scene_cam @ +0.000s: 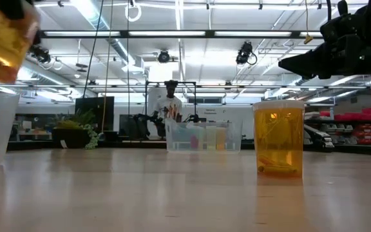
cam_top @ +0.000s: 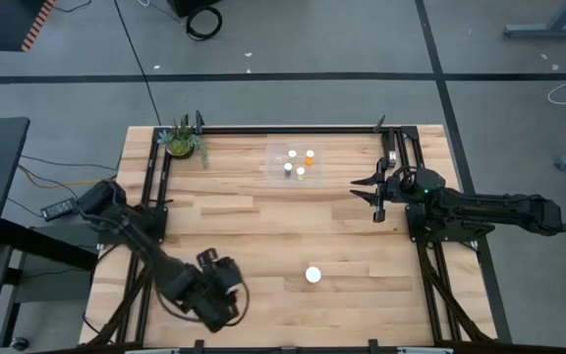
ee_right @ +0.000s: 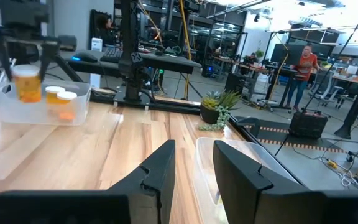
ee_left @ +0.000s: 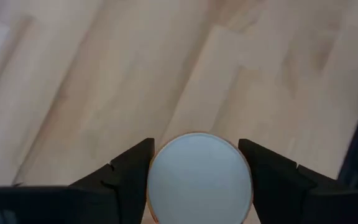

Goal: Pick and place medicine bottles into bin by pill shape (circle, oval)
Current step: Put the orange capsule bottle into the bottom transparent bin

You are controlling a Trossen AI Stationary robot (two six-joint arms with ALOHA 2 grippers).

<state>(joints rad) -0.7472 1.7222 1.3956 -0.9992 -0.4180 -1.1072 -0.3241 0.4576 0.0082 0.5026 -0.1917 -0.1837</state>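
L gripper sits at lower left of the high view, near the table's front edge. Wrist view: fingers spread wide, one each side of a held bottle, pads right against its white cap, orange rim peeking round it. Grip looks closed on the bottle. Low view shows an orange blur at upper left, raised off the wood, prob. same bottle; can't confirm.

R gripper is at right-center of the high view, pointing in over the table from the right rail. Its wrist view shows fingers apart w/ a narrow gap, nothing between them, holding nothing.

Other bottles: one lone bottle stands upright at lower center of the high view, well apart from both grippers; in the low view it's the big orange one at right-center. Clear bin at upper center of the table holds several bottles, white caps up; exact count hard to tell. A second clear bin shows by the L gripper in the R wrist view.

Plant at upper-left table corner. Person stands far back in the low view behind the bin; another person at upper right of the R wrist view.
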